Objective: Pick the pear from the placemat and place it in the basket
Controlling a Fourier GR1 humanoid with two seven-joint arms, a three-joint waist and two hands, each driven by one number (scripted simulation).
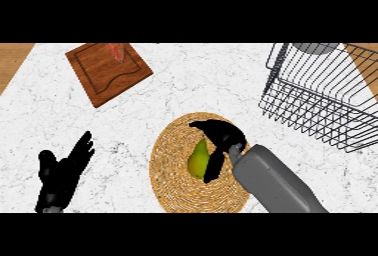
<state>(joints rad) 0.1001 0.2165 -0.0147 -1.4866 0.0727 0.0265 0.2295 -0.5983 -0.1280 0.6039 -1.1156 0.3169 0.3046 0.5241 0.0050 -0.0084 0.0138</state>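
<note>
A yellow-green pear (198, 158) lies near the middle of a round woven placemat (173, 175) at the lower centre of the head view. My right hand (220, 136) is over the pear, with fingers arched above its top and the thumb down along its right side, curled round it. The pear still rests on the mat. A dark wire basket (321, 95) stands at the upper right, apart from the hand. My left hand (65, 172) rests open on the counter at the lower left, fingers up.
A brown wooden cutting board (107, 70) with a small reddish item (116, 51) on it lies at the upper left. A grey round object (314, 47) shows behind the basket's far rim. White marble counter lies between mat and basket.
</note>
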